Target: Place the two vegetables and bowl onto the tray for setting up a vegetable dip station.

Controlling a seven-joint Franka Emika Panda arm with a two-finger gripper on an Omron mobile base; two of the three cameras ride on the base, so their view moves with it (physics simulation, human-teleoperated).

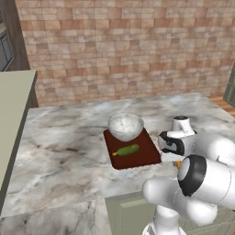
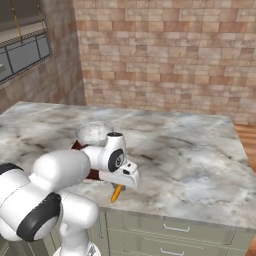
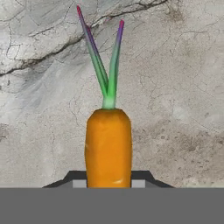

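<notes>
The two dark tips of the pincer [image 3: 109, 183] sit tight against either side of the slim orange carrot with thin green-and-purple leaf stalks [image 3: 108, 148], closed on its smooth body; the leaves fan out straight ahead of the pincer over bare stone. Whether the carrot is lifted or lying on the stone I cannot tell. In the right base view the carrot's pointed orange end [image 2: 116, 193] pokes out below the pincer [image 2: 119, 184], close to the front edge of the grey-veined marble worktop [image 2: 190, 150].

To the pincer's left, just beside it, lies the flat dark reddish-brown rectangular tray with rounded corners [image 1: 143, 156]. On it rests the small dark-green oblong cucumber [image 1: 127, 150], its skin slightly bumpy, and beyond that the round silvery metallic bowl with a pale speckled inside [image 1: 125, 126], at the tray's far end. Nothing stands between pincer and tray. A red brick wall [image 1: 128, 46] rises behind the worktop.
</notes>
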